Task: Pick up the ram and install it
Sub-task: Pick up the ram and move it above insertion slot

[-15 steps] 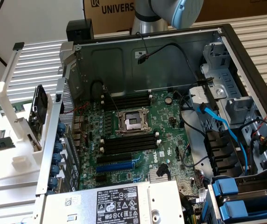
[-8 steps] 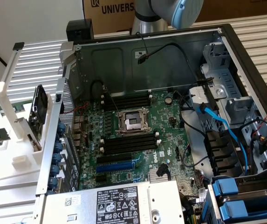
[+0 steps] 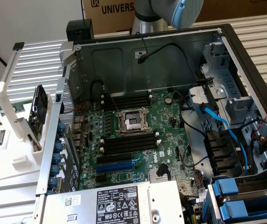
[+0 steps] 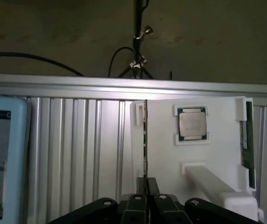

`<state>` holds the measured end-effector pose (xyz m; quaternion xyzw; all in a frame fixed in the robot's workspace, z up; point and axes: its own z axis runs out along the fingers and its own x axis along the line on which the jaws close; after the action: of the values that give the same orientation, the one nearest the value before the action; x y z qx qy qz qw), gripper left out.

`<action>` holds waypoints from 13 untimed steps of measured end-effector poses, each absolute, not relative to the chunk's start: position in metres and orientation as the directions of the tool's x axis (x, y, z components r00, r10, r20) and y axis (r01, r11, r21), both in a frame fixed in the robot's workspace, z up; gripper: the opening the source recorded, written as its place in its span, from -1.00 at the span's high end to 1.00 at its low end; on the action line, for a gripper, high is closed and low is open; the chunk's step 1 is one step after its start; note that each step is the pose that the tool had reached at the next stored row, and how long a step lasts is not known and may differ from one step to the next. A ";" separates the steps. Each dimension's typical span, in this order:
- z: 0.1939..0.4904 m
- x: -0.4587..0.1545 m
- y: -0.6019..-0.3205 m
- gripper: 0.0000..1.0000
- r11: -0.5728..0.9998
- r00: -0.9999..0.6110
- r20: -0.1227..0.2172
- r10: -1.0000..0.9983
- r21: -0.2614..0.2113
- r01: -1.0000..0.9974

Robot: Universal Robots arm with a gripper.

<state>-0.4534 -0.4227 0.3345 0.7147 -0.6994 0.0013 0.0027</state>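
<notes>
Hand (image 4: 147, 184) closed tight, pinching ram (image 4: 145, 140). Ram was thin stick seen edge-on, held between fingers, long side running straight out ahead of hand.

Past hand lay white holder (image 4: 166, 154). On it: square processor chip (image 4: 192, 123), then second ram stick (image 4: 248, 140) right of chip, lying same way as held ram.

Black memory slots (image 3: 126, 100) sat on motherboard (image 3: 170, 121), long sides running along exterior view's left-right. Which way slots lay from hand: could not tell.

Cardboard box (image 3: 117, 8) read "UNIVERS". Power supply label (image 3: 117, 205) too small to read.
</notes>
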 end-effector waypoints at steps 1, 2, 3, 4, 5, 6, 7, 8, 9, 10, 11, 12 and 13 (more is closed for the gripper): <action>0.339 -0.452 -0.423 0.76 -0.021 0.021 0.006 -1.000 0.002 -1.000; 0.344 -0.450 -0.423 0.76 -0.021 0.021 0.007 -1.000 0.003 -1.000; 0.347 -0.449 -0.423 0.76 -0.021 0.021 0.007 -1.000 0.003 -1.000; 0.350 -0.447 -0.423 0.76 -0.021 0.021 0.007 -1.000 0.004 -1.000; 0.353 -0.446 -0.423 0.76 -0.021 0.021 0.007 -1.000 0.005 -1.000; 0.354 -0.444 -0.424 0.76 -0.021 0.021 0.007 -1.000 0.006 -1.000; 0.355 -0.443 -0.426 0.76 -0.021 0.021 0.007 -1.000 0.007 -1.000; 0.355 -0.443 -0.427 0.76 -0.021 0.021 0.006 -1.000 0.007 -1.000; 0.355 -0.442 -0.429 0.76 -0.021 0.021 0.003 -1.000 0.007 -1.000; 0.355 -0.442 -0.431 0.76 -0.021 0.021 -0.001 -1.000 0.007 -1.000; 0.355 -0.442 -0.432 0.76 -0.021 0.021 -0.003 -1.000 0.007 -1.000; 0.355 -0.441 -0.432 0.76 -0.018 0.018 -0.003 -1.000 0.007 -1.000; 0.355 -0.440 -0.432 0.76 -0.017 0.017 -0.003 -1.000 0.007 -1.000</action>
<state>-0.4403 -0.4324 0.3547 0.7132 -0.7010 -0.0034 0.0014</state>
